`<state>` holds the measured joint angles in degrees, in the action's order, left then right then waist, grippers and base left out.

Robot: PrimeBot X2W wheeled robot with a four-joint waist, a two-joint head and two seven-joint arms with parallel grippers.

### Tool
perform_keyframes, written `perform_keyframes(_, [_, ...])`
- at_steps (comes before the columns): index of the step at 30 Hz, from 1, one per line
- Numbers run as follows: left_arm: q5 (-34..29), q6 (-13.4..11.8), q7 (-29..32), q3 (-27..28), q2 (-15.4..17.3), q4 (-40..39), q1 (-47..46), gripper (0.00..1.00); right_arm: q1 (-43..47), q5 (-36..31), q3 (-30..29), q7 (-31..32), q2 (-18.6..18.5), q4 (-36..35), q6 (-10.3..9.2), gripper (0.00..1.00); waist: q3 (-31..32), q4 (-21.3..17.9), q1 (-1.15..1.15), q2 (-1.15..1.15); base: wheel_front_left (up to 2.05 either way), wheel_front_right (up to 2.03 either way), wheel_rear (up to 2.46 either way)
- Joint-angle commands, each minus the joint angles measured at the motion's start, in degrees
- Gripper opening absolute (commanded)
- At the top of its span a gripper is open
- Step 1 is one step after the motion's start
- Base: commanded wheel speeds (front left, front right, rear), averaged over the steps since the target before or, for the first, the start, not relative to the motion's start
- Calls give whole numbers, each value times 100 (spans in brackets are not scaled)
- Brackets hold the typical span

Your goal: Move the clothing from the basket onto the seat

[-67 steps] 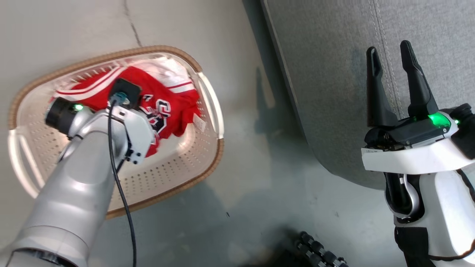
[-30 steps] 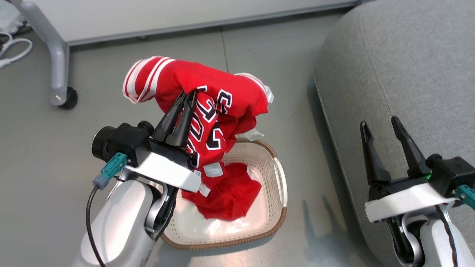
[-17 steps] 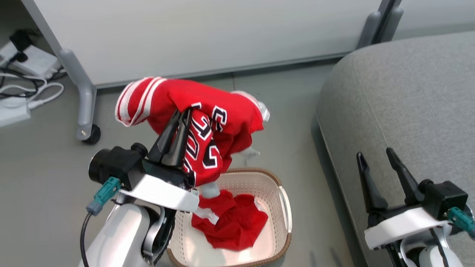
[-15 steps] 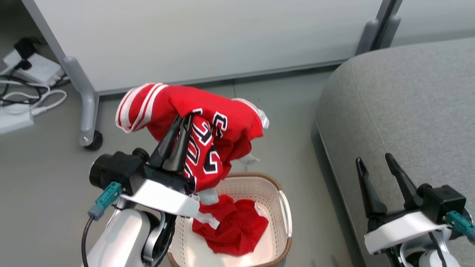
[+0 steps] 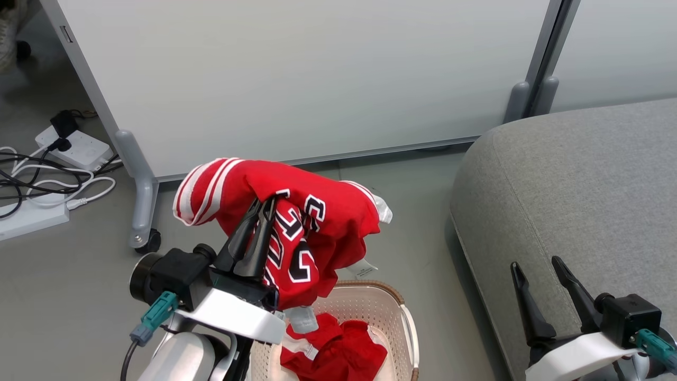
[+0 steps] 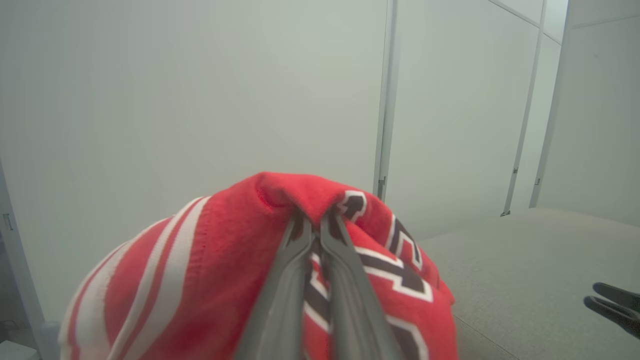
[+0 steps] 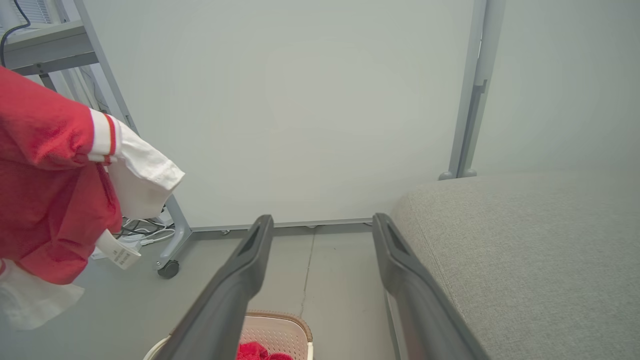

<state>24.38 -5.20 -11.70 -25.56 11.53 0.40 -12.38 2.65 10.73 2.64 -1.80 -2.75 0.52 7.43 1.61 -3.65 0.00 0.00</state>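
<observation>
My left gripper (image 5: pixel 266 203) (image 6: pixel 314 220) is shut on a red garment (image 5: pixel 312 222) (image 6: pixel 210 270) (image 7: pixel 45 190) with white stripes and black-and-white lettering, holding it bunched up in the air above the basket (image 5: pixel 394 304) (image 7: pixel 280 330). A second red garment (image 5: pixel 336 352) (image 7: pixel 257 352) lies inside the basket, at the bottom edge of the head view. The grey seat (image 5: pixel 571 201) (image 6: pixel 530 260) (image 7: pixel 525 250) fills the right side. My right gripper (image 5: pixel 535 264) (image 7: pixel 322 222) is open and holds nothing, low beside the seat's left edge.
A white partition panel (image 5: pixel 296 74) on grey wheeled legs (image 5: pixel 138 211) stands behind the basket. A power strip and cables (image 5: pixel 58 159) lie on the floor at the far left. Grey floor (image 5: pixel 418 233) separates basket and seat.
The left gripper went from down in the basket to shut on a red garment lifted clear above it. The head camera has tilted up, showing more of the panel and seat. The right gripper stays open.
</observation>
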Motion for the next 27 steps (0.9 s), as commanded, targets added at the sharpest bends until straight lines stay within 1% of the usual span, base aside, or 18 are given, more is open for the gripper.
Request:
perform_keyframes(1, [28,-37,5,1,24,-43,41,0,53,27,-5,33,-28,-46,11,100,23,0,0,0,0,0,0])
perform_keyframes(21, [28,-91,44,-110,59,-103,79,0,112,121,82,45,-28,-134,11,100,24,22,0,0,0,0,0])
perform_keyframes(24, [39,-77,30,-127,55,-93,46,0,21,205,252,20,-28,-210,11,100,21,41,0,0,0,0,0])
perform_keyframes(27, [17,-67,19,-157,50,-100,-14,0,-82,380,662,31,-25,-332,12,100,23,60,0,0,0,0,0])
